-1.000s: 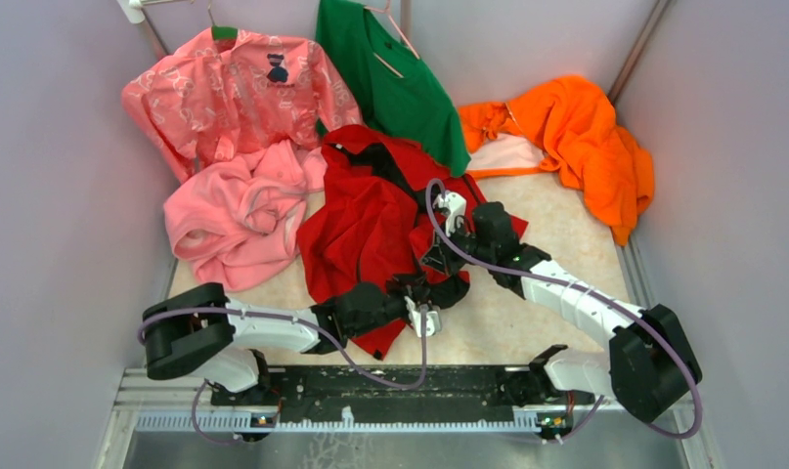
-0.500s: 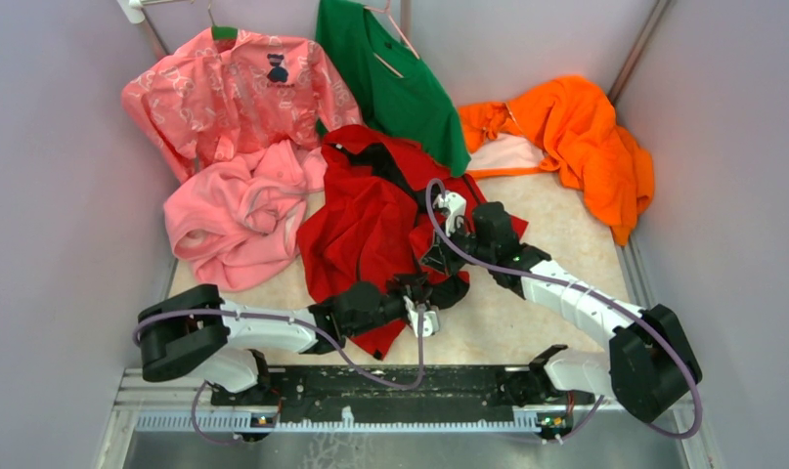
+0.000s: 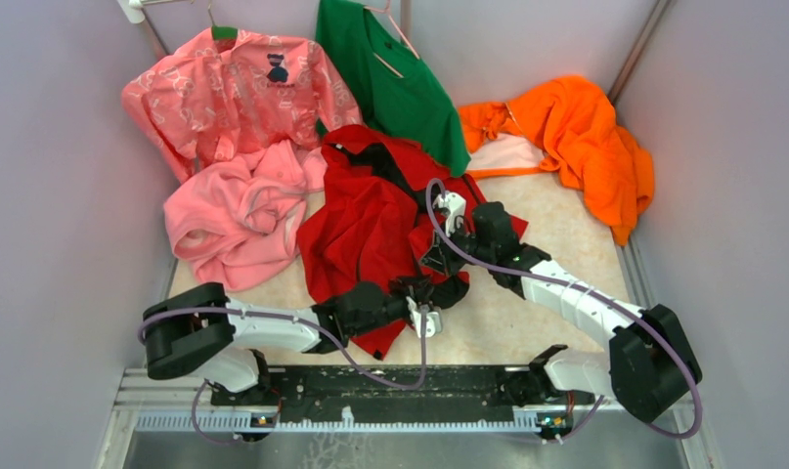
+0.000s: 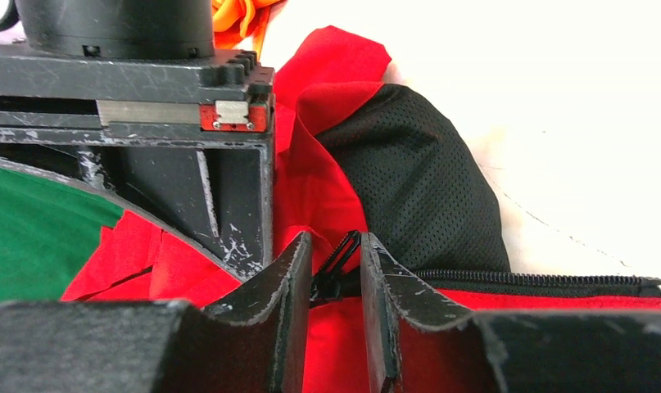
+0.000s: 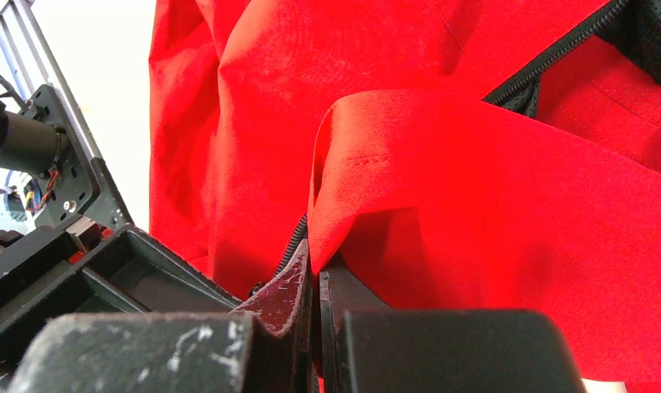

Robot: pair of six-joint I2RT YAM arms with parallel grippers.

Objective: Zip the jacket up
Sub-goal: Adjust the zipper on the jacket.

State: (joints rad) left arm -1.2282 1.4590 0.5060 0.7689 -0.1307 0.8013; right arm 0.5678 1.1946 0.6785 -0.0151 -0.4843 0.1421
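Note:
The red jacket (image 3: pixel 361 215) lies crumpled mid-table, its black mesh lining (image 4: pixel 417 188) exposed. My left gripper (image 3: pixel 421 286) sits at its lower hem. In the left wrist view the fingers (image 4: pixel 298 270) stand a little apart, open, with the dark zipper pull (image 4: pixel 337 266) upright in the gap between them. The zipper teeth (image 4: pixel 540 281) run off to the right. My right gripper (image 3: pixel 439 259) is just above the left one. It is shut (image 5: pixel 314 270) on a fold of the jacket's red edge (image 5: pixel 474 205), beside another stretch of zipper (image 5: pixel 556 53).
A pink fleece (image 3: pixel 234 220) lies left of the jacket. A pink patterned shirt (image 3: pixel 234 93) and a green garment (image 3: pixel 390 78) hang behind. An orange garment (image 3: pixel 576 137) is heaped at the back right. Grey walls close both sides; the arms' rail (image 3: pixel 351 396) runs along the near edge.
The left gripper's fingers have drawn closer together around the zipper pull. Both arms and the jacket have hardly moved.

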